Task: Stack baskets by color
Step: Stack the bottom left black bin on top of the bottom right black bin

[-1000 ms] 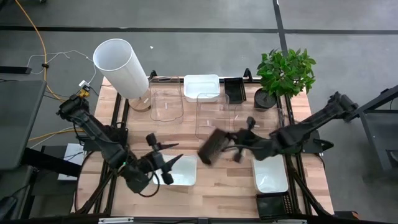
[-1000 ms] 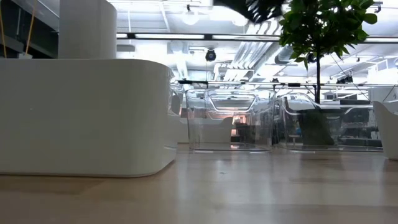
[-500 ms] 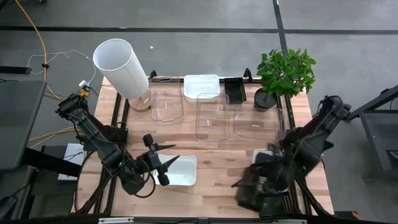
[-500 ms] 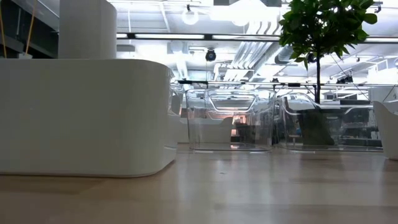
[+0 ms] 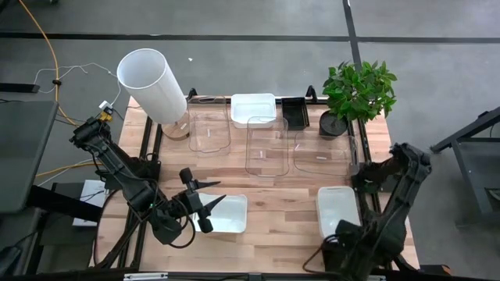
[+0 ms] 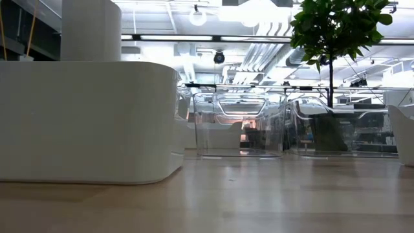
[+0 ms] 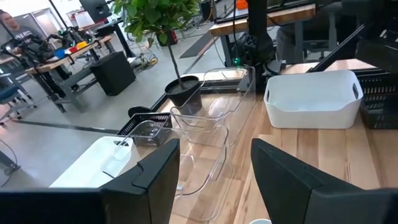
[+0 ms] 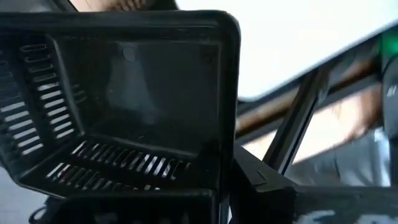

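The right gripper (image 5: 344, 251), clamped shut on a black slotted basket (image 8: 124, 106), hangs low over the near right corner of the table (image 5: 273, 218), where in the overhead view arm and dark load blur into one shape. The wrist camera looks straight into the basket's open, slotted interior, tipped on its side just ahead of the fingers. The step in hand appears to be carrying this black basket to a second black basket believed to sit at that corner, though the arm hides it; the next move calls for levelling the load, lining up its rim and lowering it in before letting go. A white basket (image 5: 339, 211) sits just beyond the gripper, toward the table's middle. Across the table the left gripper (image 5: 205, 204) waits with jaws spread and empty, poised at the edge of another white basket (image 5: 226, 216). Three clear baskets (image 5: 266, 145), a third white one (image 5: 252, 109) and another black basket (image 5: 294, 112) stand at the far side.
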